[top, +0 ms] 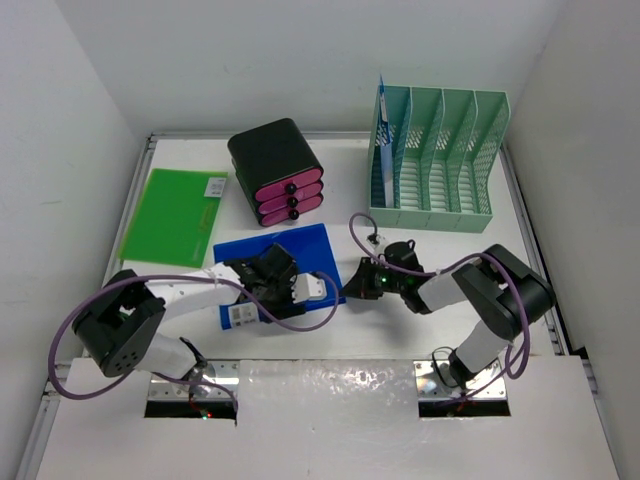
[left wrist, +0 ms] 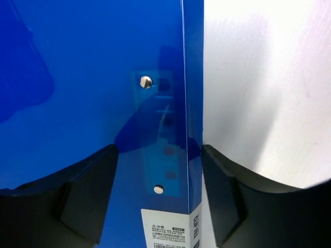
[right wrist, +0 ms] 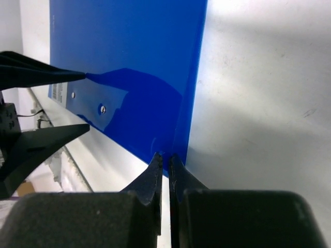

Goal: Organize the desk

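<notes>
White desk, four items on it.
Green folder at left, black drawer box beside it, green file rack far right, blue folder mid-desk.

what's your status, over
left end effector open astride blue folder edge. right end effector shut on its corner. purple cable across its near edge.

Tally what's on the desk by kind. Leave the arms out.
Flat folders: 2 (green folder, blue folder)
Drawer boxes: 1 (black drawer box with pink drawers)
File racks: 1 (mint file rack)
Files standing in the rack: 1 (blue-edged file, leftmost slot)
Total on the desk: 5
</notes>
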Controlling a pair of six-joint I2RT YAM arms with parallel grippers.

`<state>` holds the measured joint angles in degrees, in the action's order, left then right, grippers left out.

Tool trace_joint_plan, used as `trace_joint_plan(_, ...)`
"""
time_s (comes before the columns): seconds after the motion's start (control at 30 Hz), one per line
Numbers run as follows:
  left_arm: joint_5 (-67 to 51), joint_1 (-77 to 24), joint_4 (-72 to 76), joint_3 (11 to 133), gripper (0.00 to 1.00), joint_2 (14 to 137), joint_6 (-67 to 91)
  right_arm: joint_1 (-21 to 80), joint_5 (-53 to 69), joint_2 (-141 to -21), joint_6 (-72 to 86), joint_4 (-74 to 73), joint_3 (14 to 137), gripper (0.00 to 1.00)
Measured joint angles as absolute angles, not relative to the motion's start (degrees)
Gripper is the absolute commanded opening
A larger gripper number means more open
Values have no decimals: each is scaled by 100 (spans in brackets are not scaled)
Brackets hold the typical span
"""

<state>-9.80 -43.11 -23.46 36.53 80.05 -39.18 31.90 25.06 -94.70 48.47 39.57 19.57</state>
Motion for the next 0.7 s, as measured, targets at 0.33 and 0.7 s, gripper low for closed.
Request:
trace_joint_plan(0.33,-213,-5664,-2220,3647,94,7426,-3653,3288,2436,-8744,5181,4038,1747,0)
trace_joint_plan(0.7,1490,-5859,-827,3210,79,7863,-3417,3636,1903,-8064,5168,3629,1772,0)
